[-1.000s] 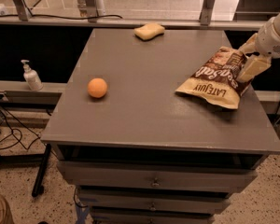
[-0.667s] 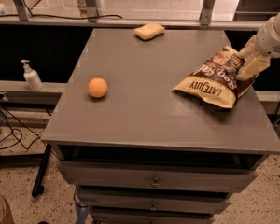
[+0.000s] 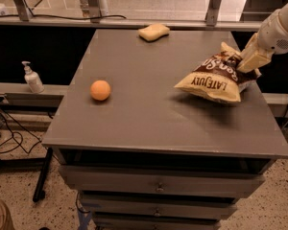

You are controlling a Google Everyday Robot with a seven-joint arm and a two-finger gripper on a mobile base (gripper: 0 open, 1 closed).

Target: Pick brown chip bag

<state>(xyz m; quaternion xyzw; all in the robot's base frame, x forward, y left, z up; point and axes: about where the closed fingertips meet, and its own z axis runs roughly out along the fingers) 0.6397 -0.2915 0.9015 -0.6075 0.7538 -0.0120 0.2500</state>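
The brown chip bag (image 3: 209,80), tan and dark brown with dark "LATE JULY" lettering, is at the right side of the grey table (image 3: 149,119). My gripper (image 3: 242,63) comes in from the upper right and is shut on the bag's far right end. The bag hangs tilted from the gripper, its left end just above the tabletop with a shadow under it.
An orange ball (image 3: 100,90) lies on the left part of the table. A pale yellow sponge (image 3: 153,31) lies at the far edge. A pump bottle (image 3: 32,78) stands on a ledge to the left. Drawers (image 3: 158,186) sit below the tabletop.
The gripper has closed on the bag and raised it a little; the bag has shifted slightly left and its shadow has grown.
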